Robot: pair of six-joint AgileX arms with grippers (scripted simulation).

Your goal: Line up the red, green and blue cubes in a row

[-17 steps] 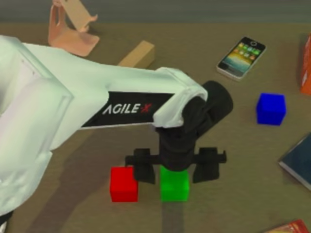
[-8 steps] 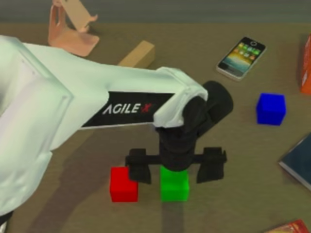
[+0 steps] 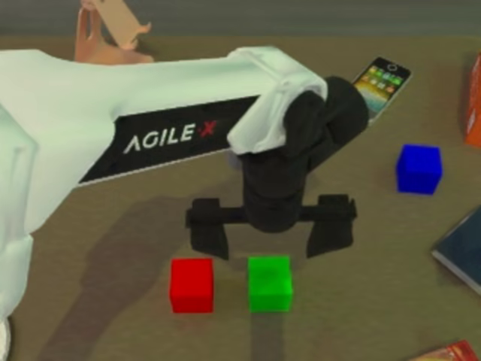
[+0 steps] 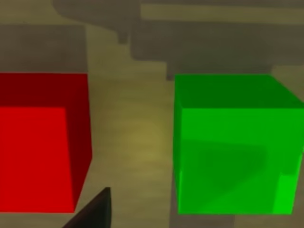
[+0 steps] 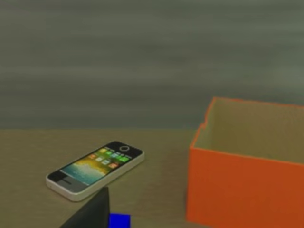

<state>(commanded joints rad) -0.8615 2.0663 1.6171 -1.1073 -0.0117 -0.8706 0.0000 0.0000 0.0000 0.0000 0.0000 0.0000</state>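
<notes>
Three cubes on the table (image 3: 376, 286), going left to right in the top view: red cube (image 3: 192, 284) near the front left of centre, green cube (image 3: 270, 283) just beside it on the right with a narrow gap of bare table between them, not touching, and blue cube (image 3: 418, 168) well apart at the right, farther back. Red and green sit level with each other; blue is out of that line. Left gripper (image 3: 271, 235) hangs over the table just behind the green cube, fingers spread wide and holding nothing. Its left finger (image 3: 211, 229) is behind the gap side of the red cube, the right finger sits past the green cube's right edge, so the green cube lies roughly on the midline between them but in front of the tips, clear of both. Left wrist view looks down on the red cube (image 4: 40, 152) and green cube (image 4: 232, 152) side by side, both flat on the table, with one dark fingertip (image 4: 95, 213) at the edge near the red cube. Behind the arm: a pink stand (image 3: 113, 34), then a phone (image 3: 383, 81) partly covered by the wrist. Right wrist view shows the phone (image 5: 95, 173), an orange box (image 5: 247, 175) beside it, a sliver of blue cube (image 5: 119, 221); right gripper's finger state cannot be told.
</notes>
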